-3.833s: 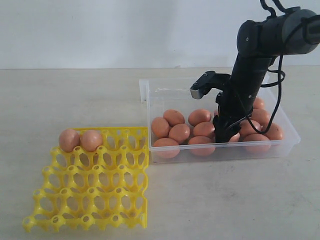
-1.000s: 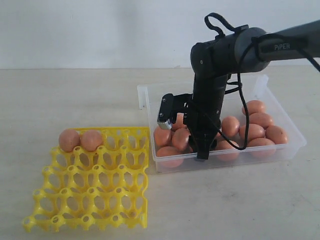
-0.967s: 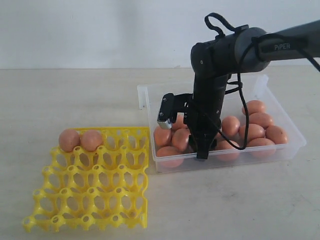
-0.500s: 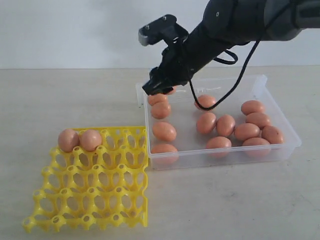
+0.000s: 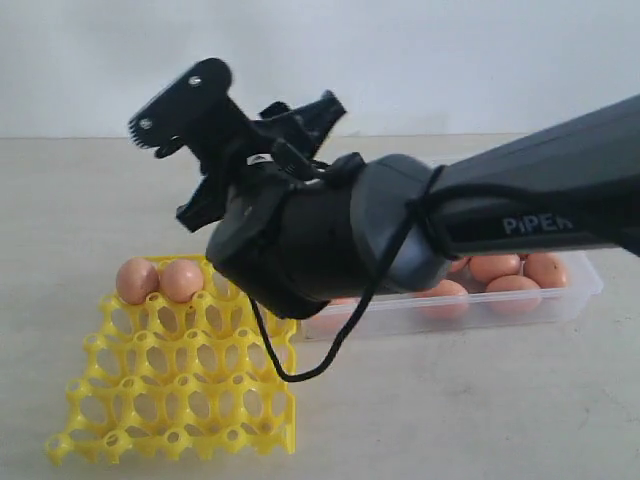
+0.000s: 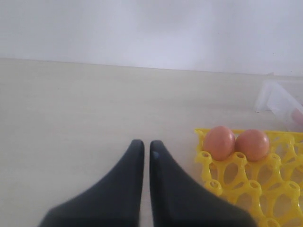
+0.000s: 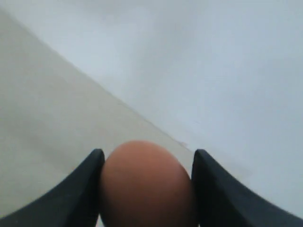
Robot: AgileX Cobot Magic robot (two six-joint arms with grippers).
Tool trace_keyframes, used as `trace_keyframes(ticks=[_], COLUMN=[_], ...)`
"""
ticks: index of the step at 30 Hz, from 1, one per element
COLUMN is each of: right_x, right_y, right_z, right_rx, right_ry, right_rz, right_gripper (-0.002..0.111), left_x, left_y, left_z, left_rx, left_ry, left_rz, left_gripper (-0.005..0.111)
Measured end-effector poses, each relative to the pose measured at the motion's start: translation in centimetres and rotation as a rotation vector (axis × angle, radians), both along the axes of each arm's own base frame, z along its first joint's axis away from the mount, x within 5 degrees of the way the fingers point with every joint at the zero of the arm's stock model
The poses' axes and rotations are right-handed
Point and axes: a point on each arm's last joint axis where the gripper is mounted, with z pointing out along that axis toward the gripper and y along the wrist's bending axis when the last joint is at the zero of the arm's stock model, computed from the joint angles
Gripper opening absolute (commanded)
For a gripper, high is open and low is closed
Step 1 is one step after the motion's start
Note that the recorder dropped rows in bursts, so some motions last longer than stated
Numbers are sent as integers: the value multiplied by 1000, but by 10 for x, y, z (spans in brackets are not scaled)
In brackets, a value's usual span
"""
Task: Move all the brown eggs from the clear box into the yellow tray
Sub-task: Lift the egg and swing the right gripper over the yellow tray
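two brown eggs (image 5: 137,280) sit side by side in the top-left cups of the yellow tray (image 5: 190,395), at the lower left of the exterior view; the other cups that show are bare. the right gripper (image 7: 147,158) is clamped on one more egg (image 7: 146,189), its shell filling the gap between both fingers. its arm (image 5: 400,240) spans the frame from the right edge toward the tray and hides most of the clear box (image 5: 560,305) at right, where several eggs lie. the left gripper (image 6: 143,144) has its fingers pressed together on nothing, near the tray. this looks like the carry step. next, the egg needs lowering over a free cup beside the seated pair, then a gentle release.
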Motion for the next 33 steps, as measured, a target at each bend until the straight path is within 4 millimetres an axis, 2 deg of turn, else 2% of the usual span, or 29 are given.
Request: trace_keyframes(ticks=[4,6,9,10,13,15,18,21,24,28,33], right_x=[-7,-10,-11,-9,-2,3,10,9,4,-2,1], right_y=[-28,-33,-32,-30,-28,-28,-35,-44,-49,-48,-48], right_z=[-12,-17,-19,-18,-14,-15,-27,-44,-53,-59,-72], right_rx=[263,419,655,737,860,887,863,778,703,632,630], right_ry=[-116,-159,-220,-229,-192,-104,118,342,482,557,560], right_rz=[-221,-218,-70,29,262,387,535,614,681,733,705], right_gripper=[0,0,0,0,0,0,0,0,0,0,0], left_x=[0,0,0,0,0,0,0,0,0,0,0], left_y=[0,0,0,0,0,0,0,0,0,0,0], left_z=[0,0,0,0,0,0,0,0,0,0,0], left_rx=[0,0,0,0,0,0,0,0,0,0,0], left_ry=[0,0,0,0,0,0,0,0,0,0,0], left_rz=[0,0,0,0,0,0,0,0,0,0,0], left_gripper=[4,4,4,4,4,4,4,4,4,4,4])
